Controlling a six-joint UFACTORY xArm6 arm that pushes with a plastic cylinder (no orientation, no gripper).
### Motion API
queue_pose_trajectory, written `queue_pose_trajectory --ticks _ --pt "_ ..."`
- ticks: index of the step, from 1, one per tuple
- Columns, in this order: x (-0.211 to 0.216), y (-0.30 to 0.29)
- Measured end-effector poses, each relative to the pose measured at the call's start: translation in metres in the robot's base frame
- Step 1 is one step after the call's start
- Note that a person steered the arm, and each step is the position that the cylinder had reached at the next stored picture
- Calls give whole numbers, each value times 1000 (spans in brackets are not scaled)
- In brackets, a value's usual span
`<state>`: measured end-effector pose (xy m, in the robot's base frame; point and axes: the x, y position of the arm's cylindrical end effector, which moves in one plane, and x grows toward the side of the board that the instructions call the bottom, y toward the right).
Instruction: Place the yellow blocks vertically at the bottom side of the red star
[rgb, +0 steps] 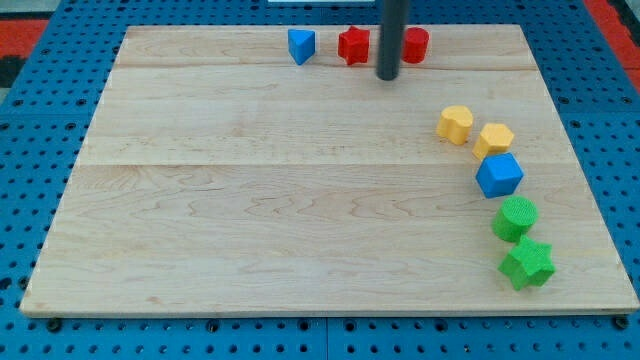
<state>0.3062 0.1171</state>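
The red star (352, 45) lies near the view's top edge of the wooden board (250, 180). A yellow heart-shaped block (455, 124) and a yellow hexagon block (493, 139) lie side by side at the view's right, far below and right of the star. My tip (387, 75) stands just below and right of the red star, between it and a red round block (413, 44). It touches no yellow block.
A blue triangular block (301, 45) lies left of the red star. A blue cube (499, 175) sits just below the yellow hexagon. A green round block (516, 218) and a green star (527, 264) lie lower at the right.
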Motion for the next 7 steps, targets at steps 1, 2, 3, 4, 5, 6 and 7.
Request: queue_pose_trajectory --ticks 1,2,3,4,5,6,7 --pt "12 110" --pt "80 138" --pt "85 135" --pt "85 128" --pt "89 85" --pt "78 31" --pt "77 -30"
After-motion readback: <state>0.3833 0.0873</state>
